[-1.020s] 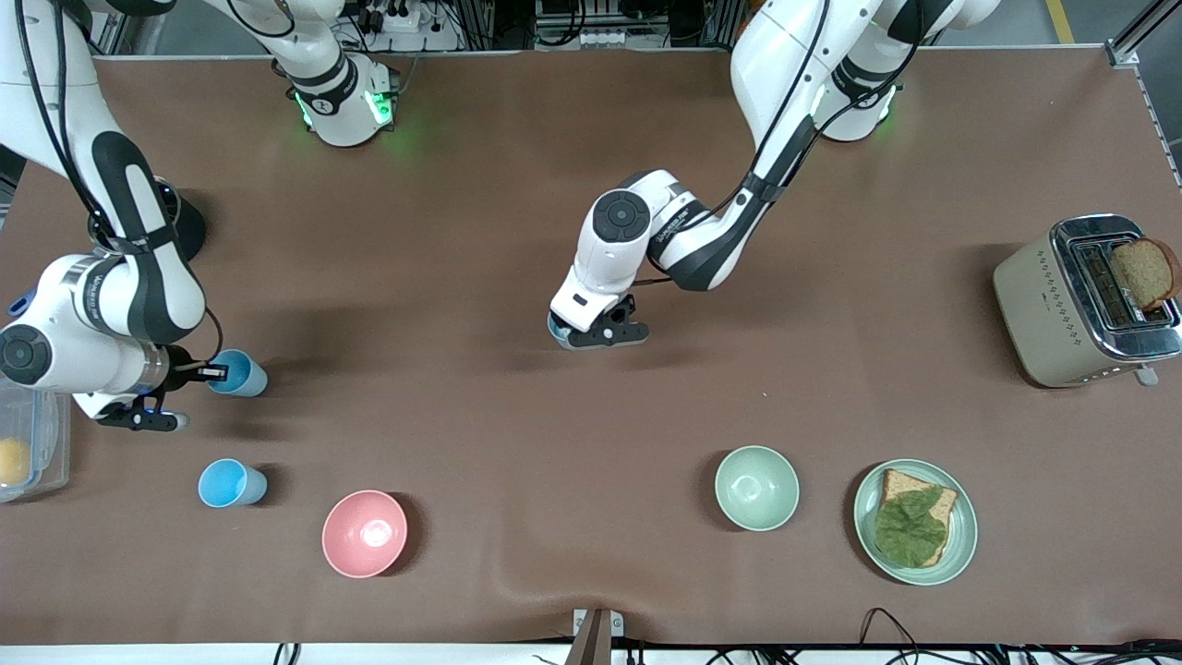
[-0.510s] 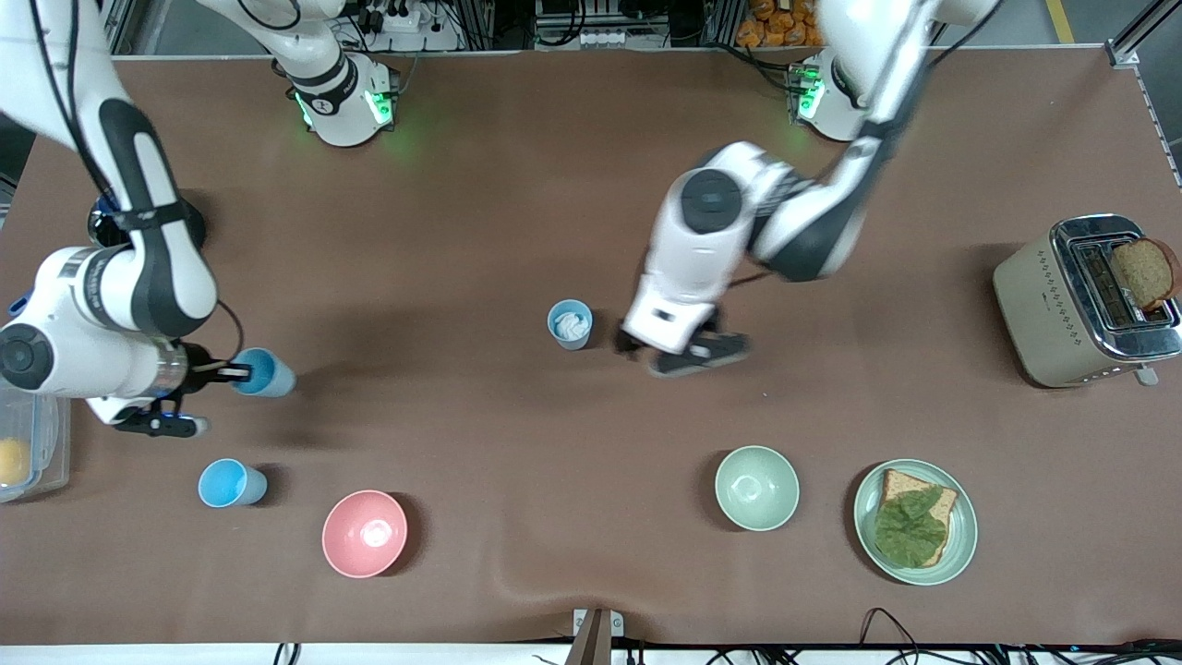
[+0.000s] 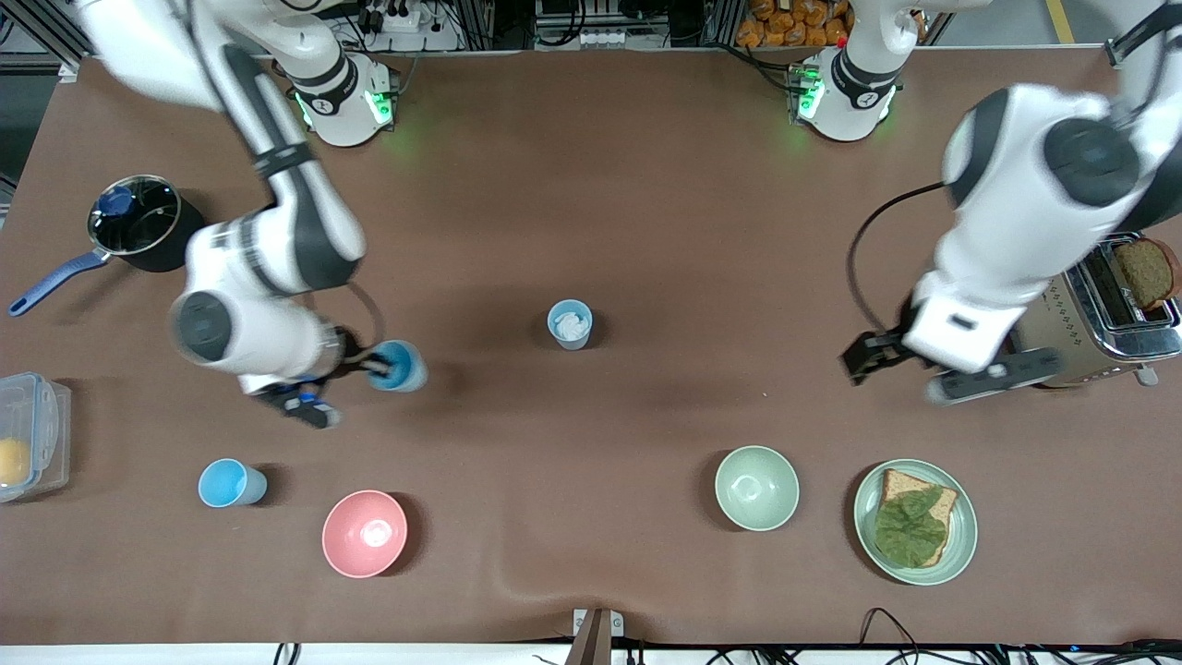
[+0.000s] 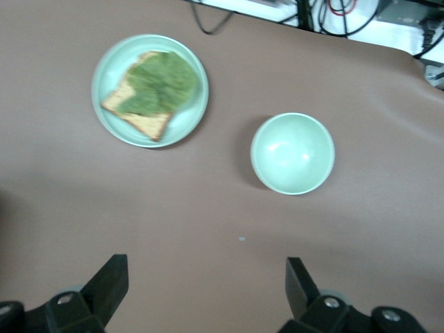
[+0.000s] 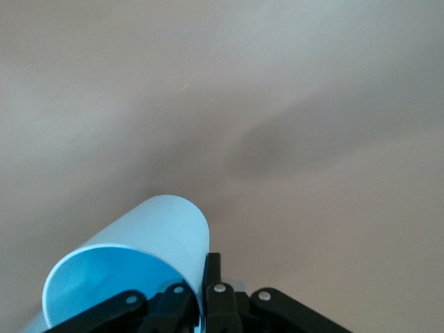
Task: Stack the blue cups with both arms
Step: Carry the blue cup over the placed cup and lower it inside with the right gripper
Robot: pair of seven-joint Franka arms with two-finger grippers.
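Right gripper (image 3: 374,368), jaws clamped on the rim of a small light-blue plastic cup (image 3: 399,366), is mid-left of frame, target blue cup (image 3: 570,324) up-right at table centre; left gripper (image 3: 933,369) hangs spread wide, empty.

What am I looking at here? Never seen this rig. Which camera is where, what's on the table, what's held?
Two white robot arms share a brown table. One picture comes from a high camera facing them; the other two come from cameras on each wrist.

The right gripper, over the table, is shut on a blue cup; its wrist view shows that cup's rim pinched. The left gripper is open and empty beside the toaster; its wrist view looks down on the green bowl and a plate with toast.

Also there: a centre cup with something white inside, a third cup, a pink bowl, a pot and a plastic box.
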